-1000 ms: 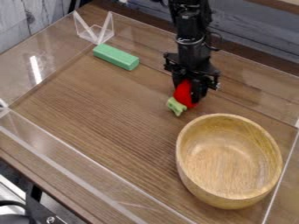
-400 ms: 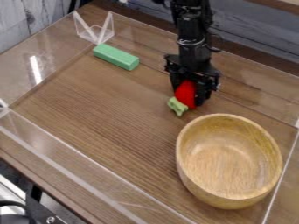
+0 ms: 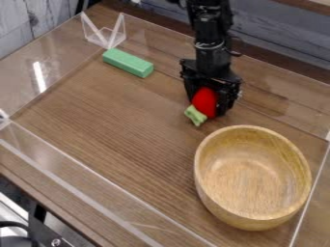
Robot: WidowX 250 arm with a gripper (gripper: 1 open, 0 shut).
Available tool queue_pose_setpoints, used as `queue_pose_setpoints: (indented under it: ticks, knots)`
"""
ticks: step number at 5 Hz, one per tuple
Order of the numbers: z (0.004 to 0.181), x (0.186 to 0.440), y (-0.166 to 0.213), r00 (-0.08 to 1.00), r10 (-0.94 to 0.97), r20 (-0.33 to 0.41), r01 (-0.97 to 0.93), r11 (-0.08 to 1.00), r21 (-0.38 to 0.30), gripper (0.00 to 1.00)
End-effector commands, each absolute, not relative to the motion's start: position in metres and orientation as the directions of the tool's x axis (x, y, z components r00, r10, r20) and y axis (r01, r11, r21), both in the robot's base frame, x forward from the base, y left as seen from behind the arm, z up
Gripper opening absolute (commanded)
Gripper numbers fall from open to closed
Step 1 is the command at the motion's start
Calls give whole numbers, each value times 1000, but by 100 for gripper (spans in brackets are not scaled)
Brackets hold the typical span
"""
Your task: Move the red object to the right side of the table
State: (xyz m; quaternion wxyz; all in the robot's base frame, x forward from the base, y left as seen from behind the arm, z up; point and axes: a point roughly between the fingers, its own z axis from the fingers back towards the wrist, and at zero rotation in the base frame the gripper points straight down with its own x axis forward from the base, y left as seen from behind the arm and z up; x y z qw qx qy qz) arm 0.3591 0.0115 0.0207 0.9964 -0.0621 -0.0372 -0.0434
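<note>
- Looked small, glossy and hard-skinned: red object (image 3: 203,100), rounded, with a short light-green stem end lower left of the body.
- Judged light and stiff, probably smooth plastic; likely slippery under metal pads and prone to roll or squirt sideways if pinched off-centre.
- Judged best taken across the widest part of the red body, not by the thin green stem, which offers little surface and could pivot.
- Lay on the worktop (image 3: 116,145), right of centre in the picture, just above the rim of the wooden bowl (image 3: 254,176) and well apart from the green block (image 3: 127,63) at upper left.
- Sat close enough to the bowl that a roll could carry the toy against its rim; contact between the two could not be told.
- Pointed straight down over the toy: gripper (image 3: 209,96), black, with one finger on each side of the red body.
- Jaws appeared parted, standing beside the object rather than clamped on it; whether a pad grazed the red skin could not be told at this size.
- Nothing seemed held; toy looked to be resting on the wood under its own weight, stem end touching the surface.
- Judged placement on the right side as plausibly done, pending a clean lift clear of the toy.
</note>
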Motion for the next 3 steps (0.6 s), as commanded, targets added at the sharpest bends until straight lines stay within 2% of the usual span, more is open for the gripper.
queue_pose_setpoints:
  ticks: [1,2,3]
  knots:
    - [55,367,20,985,-62,163,81,990,-112,100]
    - [65,366,22,983,-52,177,74,990,-120,100]
    - [91,366,23,974,-38,222,67,990,-125,100]
